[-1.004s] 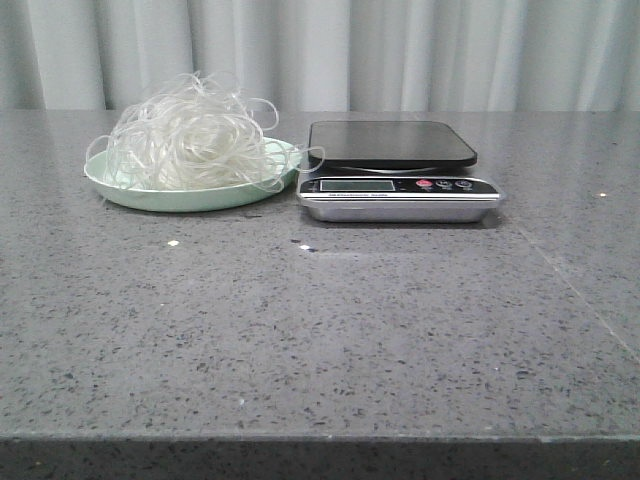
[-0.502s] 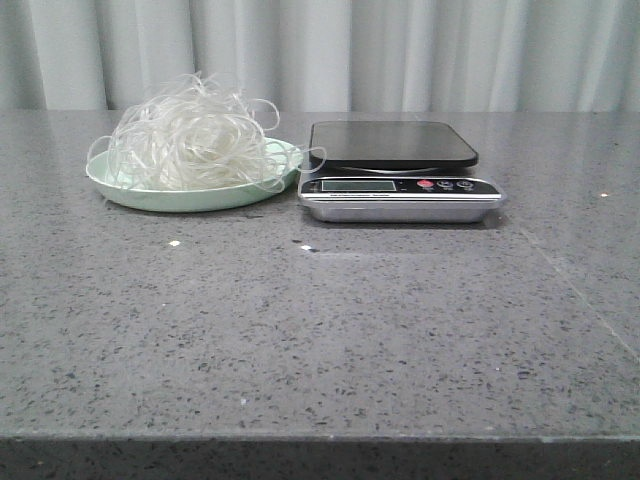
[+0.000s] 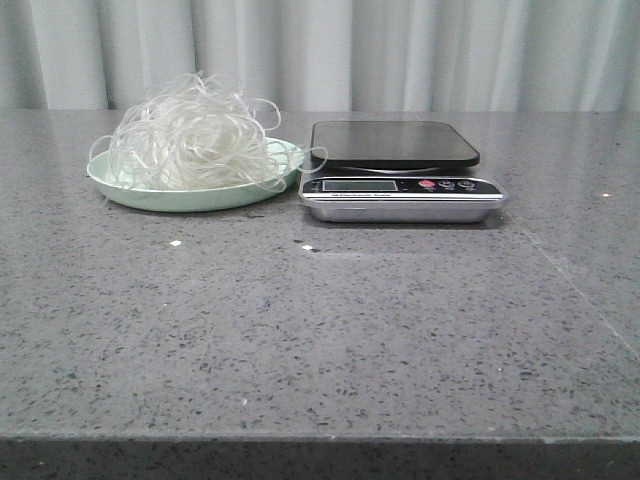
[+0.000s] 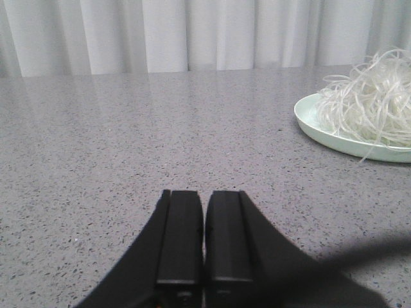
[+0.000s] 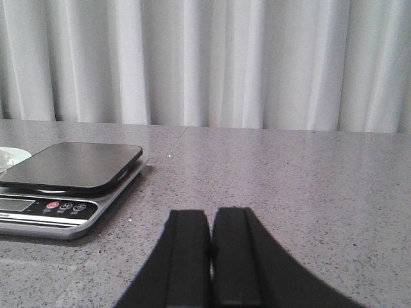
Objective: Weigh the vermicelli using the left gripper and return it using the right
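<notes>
The vermicelli (image 3: 192, 142), a fluffy nest of thin translucent white strands, lies on a pale green plate (image 3: 130, 193) at the far left of the table. It also shows in the left wrist view (image 4: 372, 102). Right of it stands a scale (image 3: 398, 185) with a bare black platform (image 3: 392, 143); the scale also shows in the right wrist view (image 5: 64, 179). My left gripper (image 4: 204, 196) is shut and empty, low over bare table, well short of the plate. My right gripper (image 5: 210, 215) is shut and empty, to the scale's right. Neither gripper shows in the front view.
The grey speckled table (image 3: 320, 320) runs to a front edge near the camera. A pale curtain (image 3: 400, 50) hangs behind the table's far edge.
</notes>
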